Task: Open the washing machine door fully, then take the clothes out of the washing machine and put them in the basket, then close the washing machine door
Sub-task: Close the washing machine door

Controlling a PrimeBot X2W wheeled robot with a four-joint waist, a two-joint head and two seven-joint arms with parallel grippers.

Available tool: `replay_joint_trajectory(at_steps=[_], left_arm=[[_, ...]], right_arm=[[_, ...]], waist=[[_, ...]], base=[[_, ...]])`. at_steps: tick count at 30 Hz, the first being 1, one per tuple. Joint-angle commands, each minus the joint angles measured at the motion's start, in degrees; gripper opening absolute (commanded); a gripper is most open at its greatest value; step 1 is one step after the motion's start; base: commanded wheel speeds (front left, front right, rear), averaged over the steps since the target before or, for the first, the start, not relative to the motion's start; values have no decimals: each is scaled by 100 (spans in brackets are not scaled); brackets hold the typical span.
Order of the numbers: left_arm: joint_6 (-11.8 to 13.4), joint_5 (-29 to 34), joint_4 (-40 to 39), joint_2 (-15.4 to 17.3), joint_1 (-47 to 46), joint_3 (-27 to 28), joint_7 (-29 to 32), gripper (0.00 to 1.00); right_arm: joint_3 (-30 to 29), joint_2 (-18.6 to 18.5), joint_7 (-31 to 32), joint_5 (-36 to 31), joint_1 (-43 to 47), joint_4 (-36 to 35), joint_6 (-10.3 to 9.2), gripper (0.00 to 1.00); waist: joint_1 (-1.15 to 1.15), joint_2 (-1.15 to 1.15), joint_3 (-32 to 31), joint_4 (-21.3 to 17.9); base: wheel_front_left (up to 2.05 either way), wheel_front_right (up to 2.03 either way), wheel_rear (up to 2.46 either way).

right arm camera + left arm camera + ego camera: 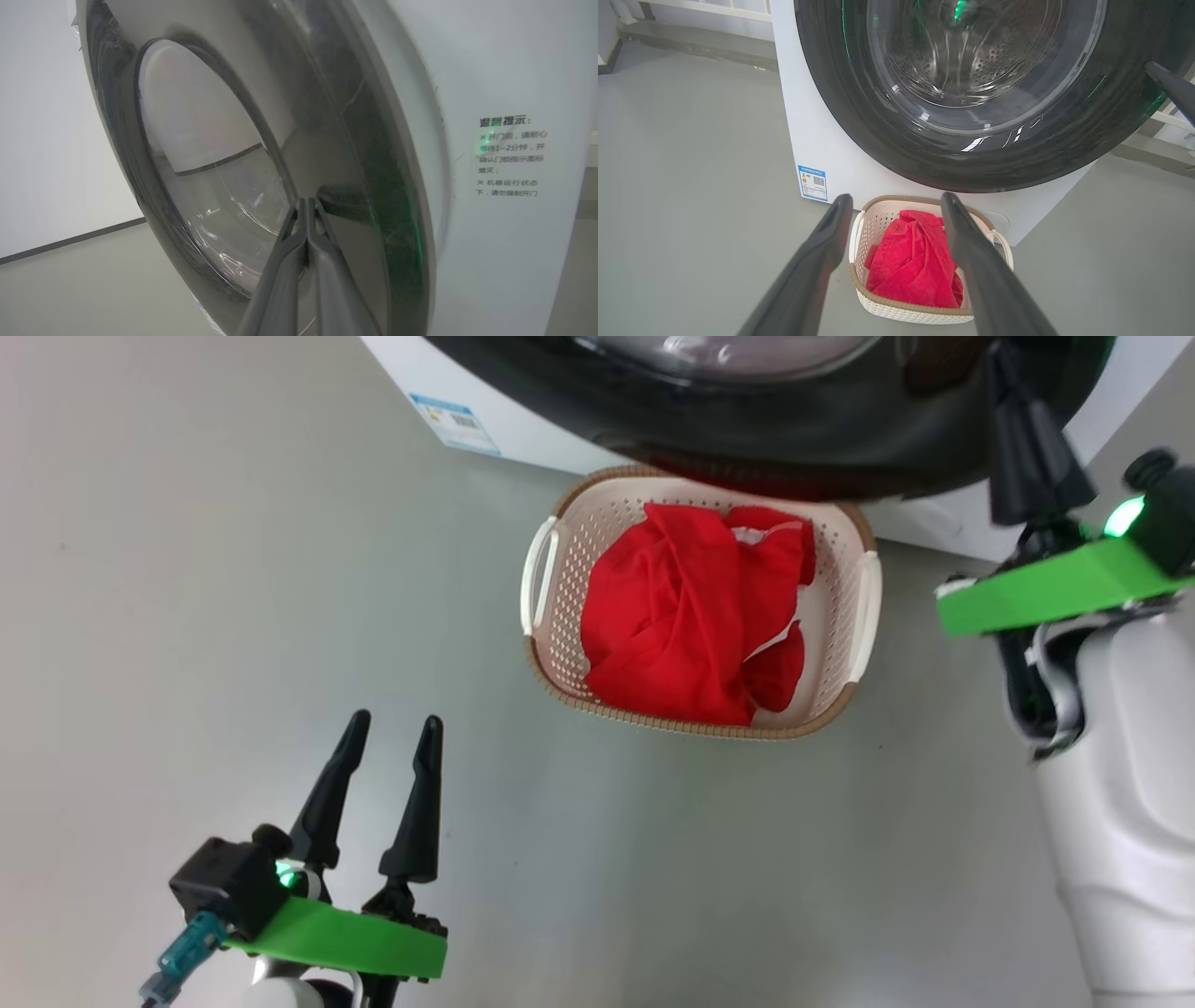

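Note:
The red clothes (pixel 681 607) lie heaped in the cream basket (pixel 854 616), which stands on the floor right below the washing machine door (pixel 794 448). The door's black rim and glass bowl sit close against the white washing machine (pixel 523 420); I cannot tell whether it is latched. My right gripper (pixel 307 201) is shut and holds nothing, its tips touching the door (pixel 373 186) on the black rim near its right edge. My left gripper (pixel 395 721) hangs open over bare floor, short of the basket (pixel 906 312) and clothes (pixel 910 266).
Grey floor (pixel 187 616) stretches to the left and in front of the basket. A blue label (pixel 812 183) sits low on the machine's front. My pale right forearm (pixel 1120 821) stands at the right. A white rail (pixel 714 9) runs along the back wall.

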Motion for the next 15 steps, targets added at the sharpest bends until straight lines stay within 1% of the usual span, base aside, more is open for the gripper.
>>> replay_joint_trajectory(at_steps=[1,9,15], left_arm=[[-30,-51,-142,94,-104,173,-69,100],[-30,-215,-133,93,-227,110,-69,100],[-30,-281,-129,93,-312,75,-69,100]], right_arm=[[28,43,-36,-28,-203,-96,-1,0],[-357,41,-36,-31,-775,-18,-1,0],[-535,75,-36,-94,-1081,-53,-1,0]], waist=[[0,0,150,94],[0,0,379,180],[0,0,500,203]], base=[[0,0,0],[0,0,0],[0,0,0]])
